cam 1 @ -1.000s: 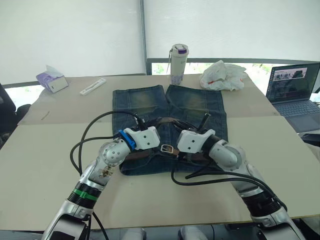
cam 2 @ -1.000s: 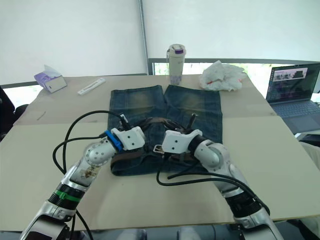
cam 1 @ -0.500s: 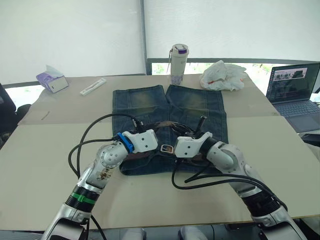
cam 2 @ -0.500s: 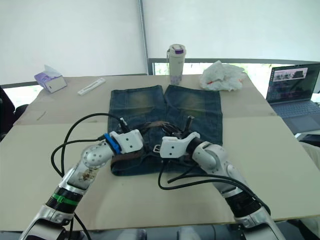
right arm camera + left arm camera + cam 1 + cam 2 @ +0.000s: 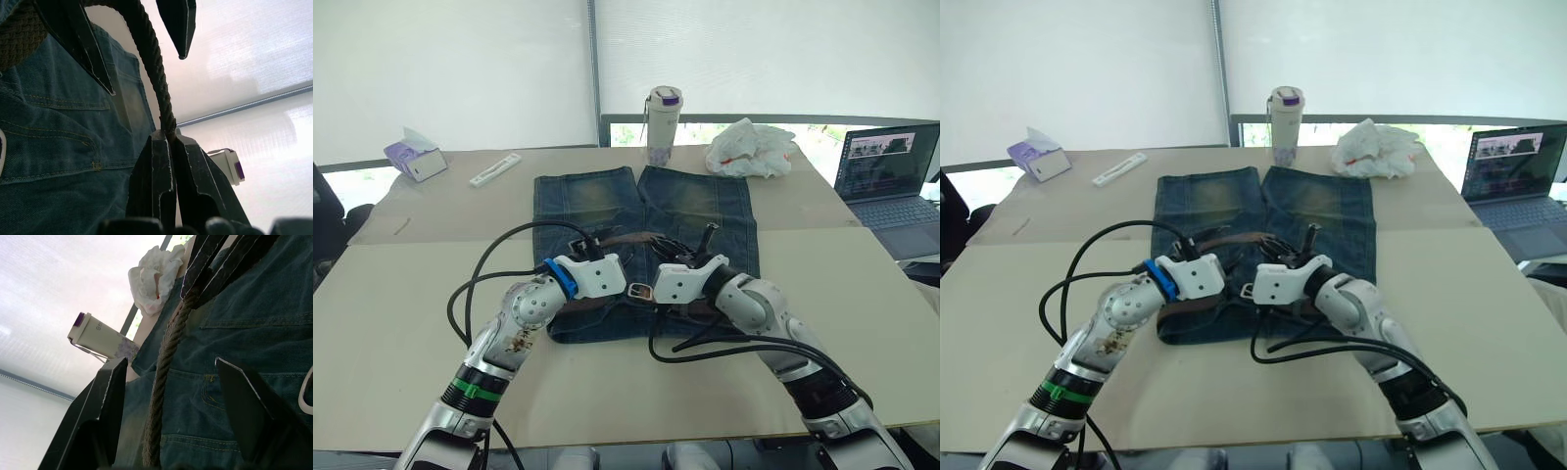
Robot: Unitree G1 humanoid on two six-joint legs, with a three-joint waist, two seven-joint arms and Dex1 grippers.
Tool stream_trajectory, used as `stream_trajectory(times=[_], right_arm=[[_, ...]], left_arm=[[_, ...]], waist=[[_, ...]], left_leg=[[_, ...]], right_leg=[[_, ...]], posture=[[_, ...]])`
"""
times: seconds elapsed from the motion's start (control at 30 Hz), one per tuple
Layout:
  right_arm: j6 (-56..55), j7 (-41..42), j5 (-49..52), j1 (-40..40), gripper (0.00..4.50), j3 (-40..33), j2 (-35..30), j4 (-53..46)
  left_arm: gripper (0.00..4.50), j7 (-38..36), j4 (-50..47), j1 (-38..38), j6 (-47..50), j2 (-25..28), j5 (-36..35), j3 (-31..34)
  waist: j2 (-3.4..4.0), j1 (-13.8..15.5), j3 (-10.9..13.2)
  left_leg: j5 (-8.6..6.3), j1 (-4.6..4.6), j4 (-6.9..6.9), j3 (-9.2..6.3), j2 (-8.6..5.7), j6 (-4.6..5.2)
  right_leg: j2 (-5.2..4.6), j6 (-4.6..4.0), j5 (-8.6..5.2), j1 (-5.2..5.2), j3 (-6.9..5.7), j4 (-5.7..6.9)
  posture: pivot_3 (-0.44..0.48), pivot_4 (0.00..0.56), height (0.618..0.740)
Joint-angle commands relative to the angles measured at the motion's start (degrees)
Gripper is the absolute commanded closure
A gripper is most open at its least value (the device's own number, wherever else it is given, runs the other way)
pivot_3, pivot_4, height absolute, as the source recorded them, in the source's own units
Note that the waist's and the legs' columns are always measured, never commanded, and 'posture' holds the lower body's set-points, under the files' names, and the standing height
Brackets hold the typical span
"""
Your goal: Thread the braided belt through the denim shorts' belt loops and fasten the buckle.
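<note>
Both arms are reaching forward and inward, elbows bent outward, wrists nearly meeting over the middle of the counter. The left tool (image 5: pixel 590 242) is pointing away from the robot; in the left wrist view its two black fingers (image 5: pixel 110 401) are standing wide apart, gripping nothing, with the braided belt (image 5: pixel 164 377) running between them untouched. The right tool (image 5: pixel 166 142) is sitting just beside the left one, its fingers pressing together and pinching the belt, which is arching up from the fingertips. Black cables are looping off both wrists.
</note>
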Motion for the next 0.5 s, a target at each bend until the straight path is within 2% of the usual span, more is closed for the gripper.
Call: stream_trajectory(times=[0.03,0.1,0.2,0.23,0.4,0.5], right_arm=[[-1.4,-1.0,0.6,-0.3,4.5,-0.6,0.4,-1.7],[-1.4,-0.9,0.7,-0.2,4.5,-0.7,0.4,-1.8],[-1.5,-0.8,0.7,-0.1,4.5,-0.8,0.4,-1.8],[-1.6,-0.7,0.7,0.0,4.5,-0.8,0.4,-1.7],[-0.4,2.1,5.5,1.2,4.5,-1.0,1.8,-2.9],[1.9,5.3,10.8,2.9,3.41,-2.3,2.7,-5.6]], left_arm=[[2.02,0.6,-1.7,0.3,-0.3,-0.3,-0.4,0.5],[2.79,0.8,-1.3,0.3,-0.6,-0.3,-0.5,0.6],[4.23,0.8,-1.1,0.2,-0.8,-0.3,-0.5,0.6],[4.45,0.9,-1.0,0.1,-0.7,-0.4,-0.5,0.6],[4.45,1.0,-0.3,0.0,-0.8,-0.7,-0.3,0.3],[4.5,1.2,-0.1,0.7,-0.8,-0.4,-0.2,0.5]], waist=[[0.0,0.0,0.0],[0.0,0.0,0.0],[0.0,0.0,0.0],[0.0,0.0,0.0],[0.0,0.0,0.0],[0.0,-0.1,0.0]], left_leg=[[0.0,0.0,0.0,0.0,0.0,0.0],[0.0,0.0,0.0,0.0,0.01,0.0],[0.0,0.0,0.0,0.0,0.01,0.0],[0.0,0.0,0.0,0.0,0.01,0.0],[0.0,0.0,0.0,-0.01,0.01,0.0],[0.0,0.0,0.0,-0.01,0.01,0.0]], right_leg=[[0.0,0.0,0.0,0.0,0.0,0.0],[0.0,0.0,0.0,0.0,0.0,0.01],[0.0,0.0,0.0,0.0,0.0,0.01],[0.0,0.0,0.0,0.0,0.0,0.01],[0.0,0.0,0.0,0.0,0.0,0.01],[0.0,0.0,0.0,0.01,0.0,0.01]], posture=[[0.0,0.15,0.74],[0.0,0.15,0.74],[0.0,0.15,0.74],[0.0,0.15,0.74],[0.0,0.15,0.74],[0.0,0.15,0.74]])
